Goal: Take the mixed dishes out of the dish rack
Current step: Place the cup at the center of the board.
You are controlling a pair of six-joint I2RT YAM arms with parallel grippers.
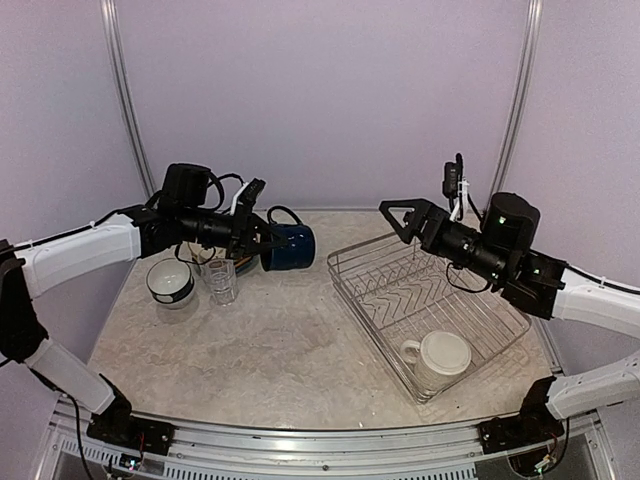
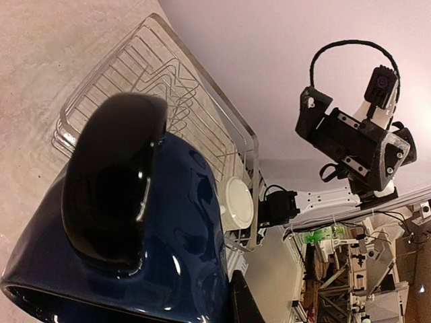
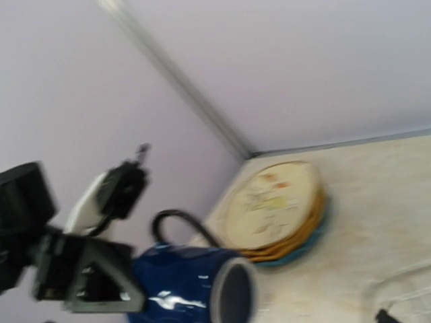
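Lower navy mug (image 1: 292, 247), pinched sideways by left gripper (image 1: 262, 243), beside clear glass (image 1: 221, 281) at centre-left; right gripper (image 1: 403, 215) spread, empty.

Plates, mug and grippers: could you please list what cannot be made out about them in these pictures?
Plates: blurred in the right wrist view, count unclear; partly hidden in the top view behind the left arm.
Left gripper: fingertips hidden by the navy mug in the left wrist view.
Right gripper: fingers almost wholly cut off by the bottom edge of its own view.
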